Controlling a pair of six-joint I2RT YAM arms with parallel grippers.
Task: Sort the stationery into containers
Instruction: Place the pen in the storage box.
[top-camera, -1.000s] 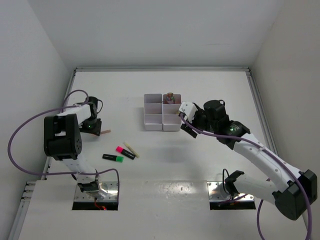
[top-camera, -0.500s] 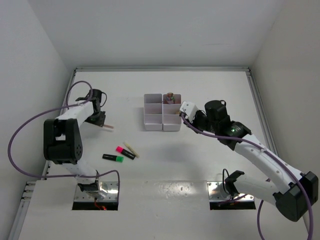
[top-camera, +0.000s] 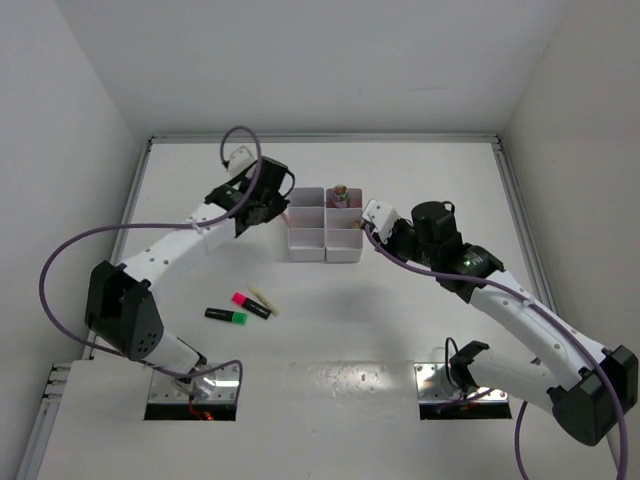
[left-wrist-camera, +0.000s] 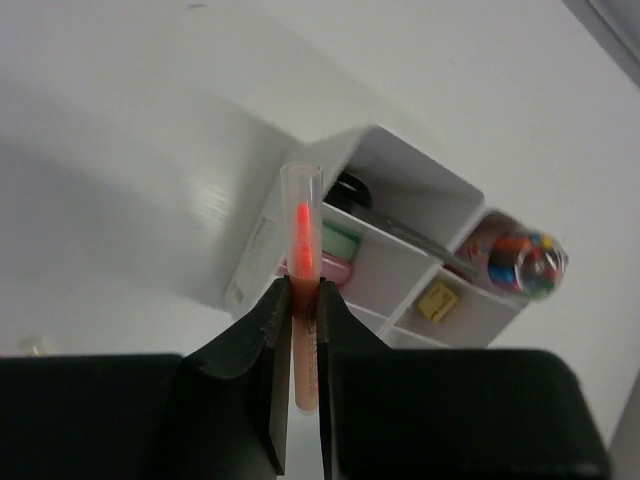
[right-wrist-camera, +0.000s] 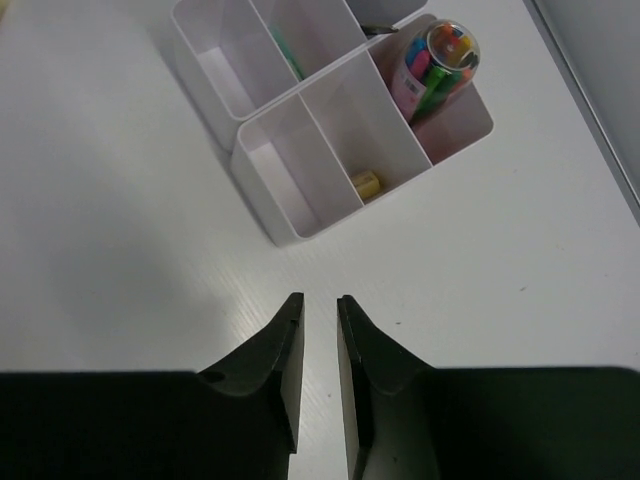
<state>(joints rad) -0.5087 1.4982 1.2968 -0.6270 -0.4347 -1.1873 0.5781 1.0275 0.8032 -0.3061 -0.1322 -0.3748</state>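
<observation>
The thin peach stick (left-wrist-camera: 303, 235) is hanging in the left pincer (left-wrist-camera: 303, 298), which is clamping its lower half, just left of the white organiser tray's (top-camera: 307, 253) far-left corner. Let go here, it is likely clipping the wall and dropping onto the counter (top-camera: 350, 320). The right pincer (right-wrist-camera: 320, 305) is hovering empty, fingers slightly apart, crowding the tray's right side.

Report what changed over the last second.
The left end effector, shut on the peach stick, swung from the table's left side rightward and away to the organiser tray. The right end effector shifted only slightly; the highlighters and tan stick lay unmoved.
</observation>
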